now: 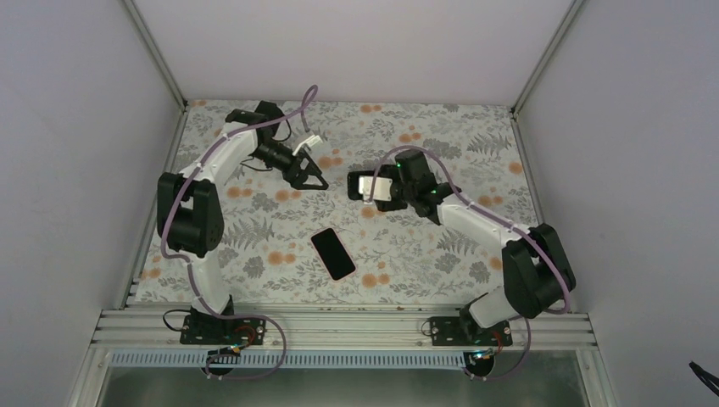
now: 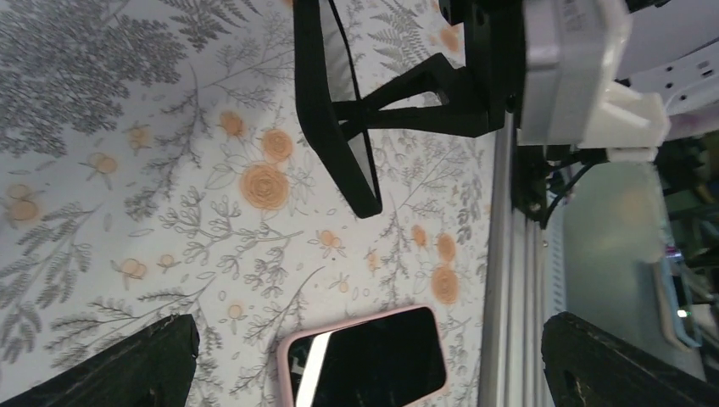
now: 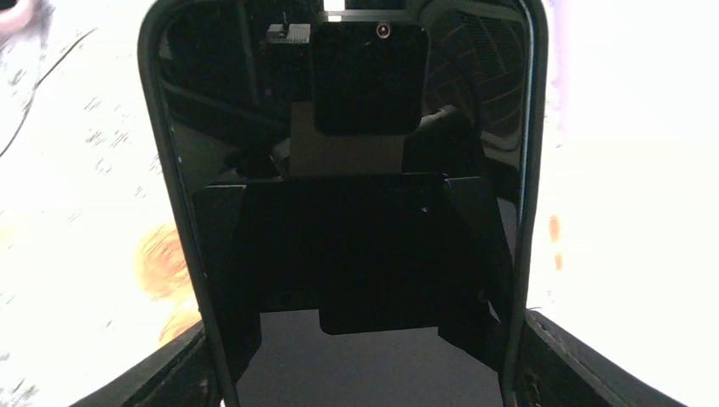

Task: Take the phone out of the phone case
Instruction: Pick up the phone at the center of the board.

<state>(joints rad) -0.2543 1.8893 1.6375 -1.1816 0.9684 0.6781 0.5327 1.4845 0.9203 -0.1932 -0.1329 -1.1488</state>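
Seemingly still early: one phone [image 1: 332, 253] lies alone on the surface between the arms. Right end effector [image 1: 366, 185] clamps the black-rimmed case [image 3: 356, 254], a phone still in it. Left end effector [image 1: 312, 176] is wide, holding nothing.

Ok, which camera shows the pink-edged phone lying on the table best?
Top external: the pink-edged phone lies whole on the table, nothing covering it. Left wrist shows its pink rim closer, cropped at the bottom edge. Right wrist doesn't show it.
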